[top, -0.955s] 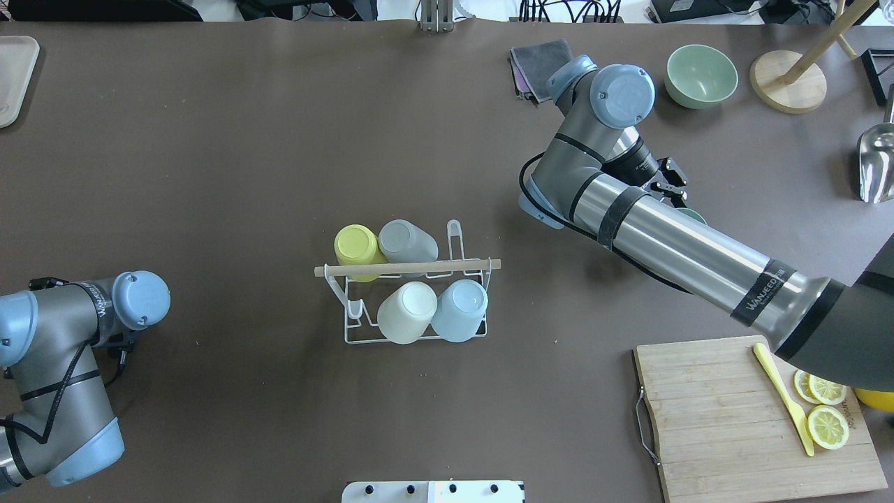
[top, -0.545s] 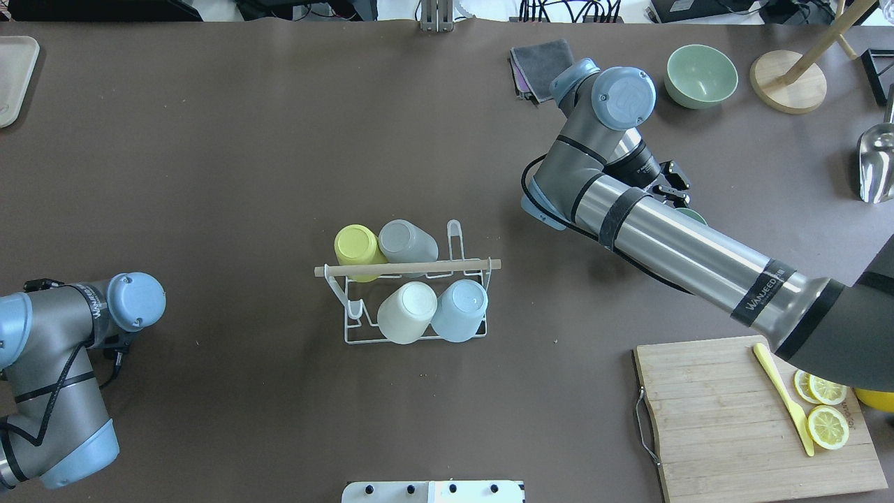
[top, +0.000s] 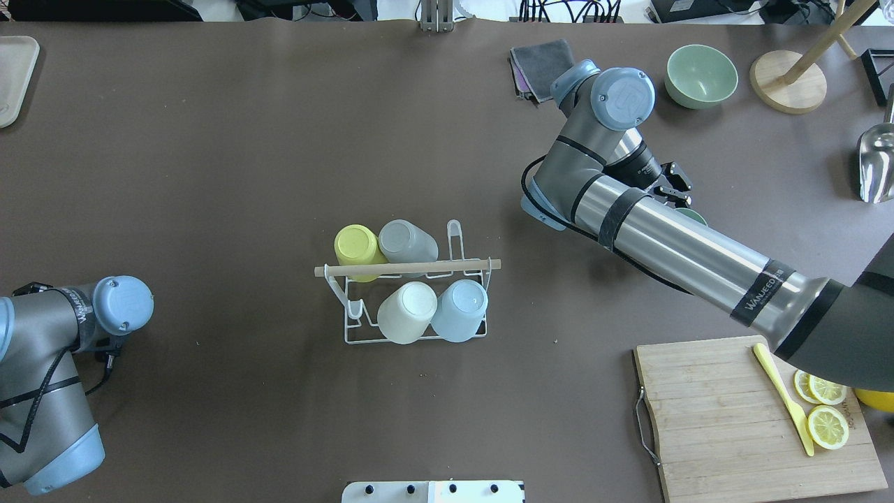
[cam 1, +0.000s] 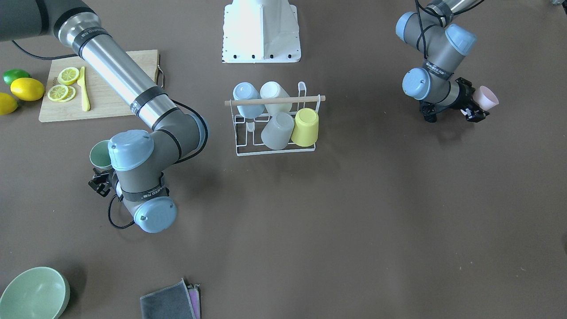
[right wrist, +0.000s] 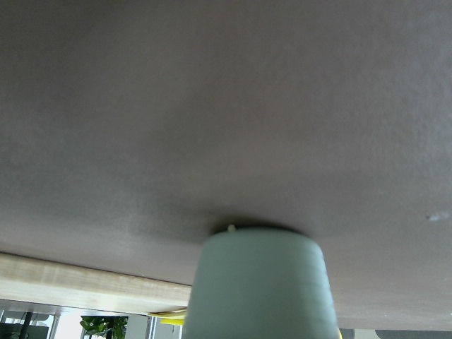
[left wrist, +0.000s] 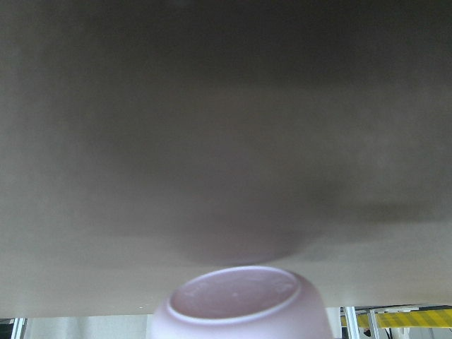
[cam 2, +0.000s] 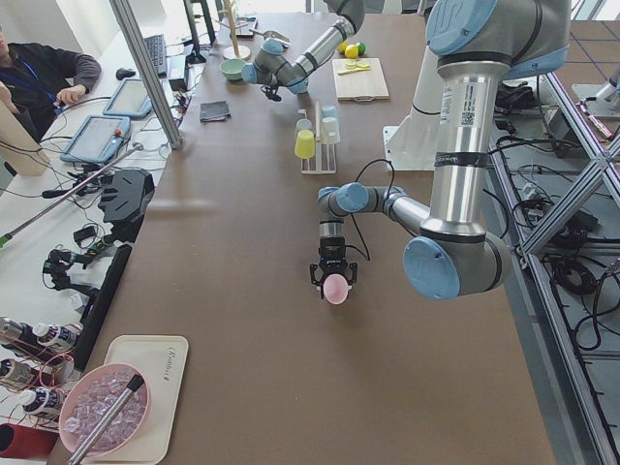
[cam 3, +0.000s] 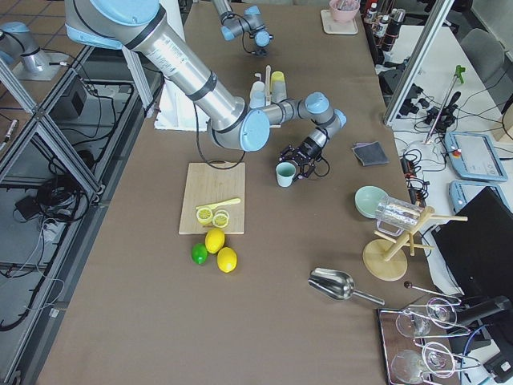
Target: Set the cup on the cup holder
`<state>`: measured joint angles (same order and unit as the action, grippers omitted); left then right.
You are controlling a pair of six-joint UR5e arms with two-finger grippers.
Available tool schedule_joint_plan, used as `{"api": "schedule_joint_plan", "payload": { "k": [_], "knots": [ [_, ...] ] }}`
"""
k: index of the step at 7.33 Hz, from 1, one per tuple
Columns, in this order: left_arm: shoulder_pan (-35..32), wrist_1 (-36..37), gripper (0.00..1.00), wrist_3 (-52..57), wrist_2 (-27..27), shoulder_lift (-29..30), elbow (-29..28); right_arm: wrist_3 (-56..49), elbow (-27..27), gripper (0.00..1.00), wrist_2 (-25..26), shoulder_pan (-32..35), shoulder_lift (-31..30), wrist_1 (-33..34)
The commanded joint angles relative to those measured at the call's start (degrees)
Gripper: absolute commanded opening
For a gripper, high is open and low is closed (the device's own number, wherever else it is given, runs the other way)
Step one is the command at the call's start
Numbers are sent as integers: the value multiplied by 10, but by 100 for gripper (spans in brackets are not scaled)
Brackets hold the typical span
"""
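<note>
"WANEED" stands in white capitals on the black band (top: 758, 296) around the right arm's silver tube, to the right of the cup holder (top: 408, 293) in the overhead view. The smaller characters after it are too small to read. The same word runs along a black band on the left arm's wrist (top: 85, 312), far left of the cup holder. The grey-blue joint cap (top: 624, 98) up and right of the cup holder bears a faint round mark that is not legible. A dark stamp (top: 843, 411) on the cutting board (top: 698, 419), lower right of the cup holder, cannot be read.
</note>
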<state>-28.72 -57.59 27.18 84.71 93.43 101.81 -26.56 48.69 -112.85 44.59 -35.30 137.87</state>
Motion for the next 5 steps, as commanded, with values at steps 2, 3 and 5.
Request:
{"api": "schedule_joint_plan", "payload": {
  "k": [2,3,5],
  "knots": [
    [-34,6,50,29,-1,-3,62,-3,0,98,1,-3,-3,0],
    [-52,6,50,36,2,4,77,-5,0,95,2,-5,-4,0],
    [-98,6,47,45,4,28,128,-13,2,59,5,-6,-5,-1]
  ]
}}
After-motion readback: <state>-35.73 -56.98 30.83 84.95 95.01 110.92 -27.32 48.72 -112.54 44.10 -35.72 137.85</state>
